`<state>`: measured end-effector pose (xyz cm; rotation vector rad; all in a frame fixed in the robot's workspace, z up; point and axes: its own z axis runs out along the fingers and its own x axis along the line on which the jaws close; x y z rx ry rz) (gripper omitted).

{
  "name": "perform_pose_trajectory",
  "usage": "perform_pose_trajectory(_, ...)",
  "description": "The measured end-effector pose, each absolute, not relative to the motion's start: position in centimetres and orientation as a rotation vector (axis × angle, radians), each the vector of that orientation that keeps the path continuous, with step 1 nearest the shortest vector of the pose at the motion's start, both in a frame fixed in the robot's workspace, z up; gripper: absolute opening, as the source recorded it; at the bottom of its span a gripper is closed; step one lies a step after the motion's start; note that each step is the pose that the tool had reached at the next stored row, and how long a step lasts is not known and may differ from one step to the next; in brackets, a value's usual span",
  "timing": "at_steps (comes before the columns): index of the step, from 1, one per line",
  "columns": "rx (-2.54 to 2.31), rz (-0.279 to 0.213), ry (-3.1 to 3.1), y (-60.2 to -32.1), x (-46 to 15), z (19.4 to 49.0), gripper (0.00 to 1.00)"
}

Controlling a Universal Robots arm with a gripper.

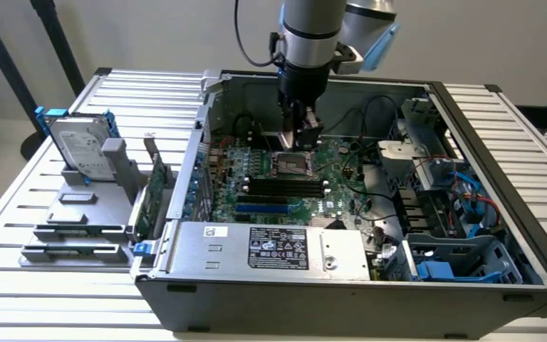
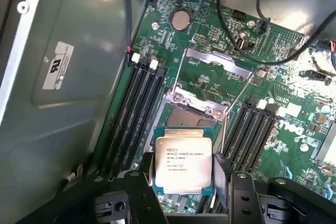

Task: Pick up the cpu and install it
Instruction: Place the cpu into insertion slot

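The cpu [image 2: 184,163] is pinched by two opposite edges in the tool [image 2: 185,171], hung above the motherboard [image 2: 210,24], the open CPU socket [image 2: 190,118] lying just beyond and below, edges not parallel.

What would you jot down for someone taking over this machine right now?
The gripper holds the small flat square cpu with a shiny silver-grey metal top.
The cpu hangs over the open socket on the green motherboard, inside the grey metal computer case.
Done: cpu picked up.
Left: cpu not yet seated in the socket.
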<state>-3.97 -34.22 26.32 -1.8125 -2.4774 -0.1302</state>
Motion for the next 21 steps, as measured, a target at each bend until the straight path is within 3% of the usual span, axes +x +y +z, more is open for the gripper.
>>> perform_pose_trajectory(13,-2.082,-0.14,-2.269,-34.2,-4.0,24.8,0.54)
perform_pose_trajectory(21,-2.163,-0.12,-2.227,-34.2,-4.3,24.2,0.54)
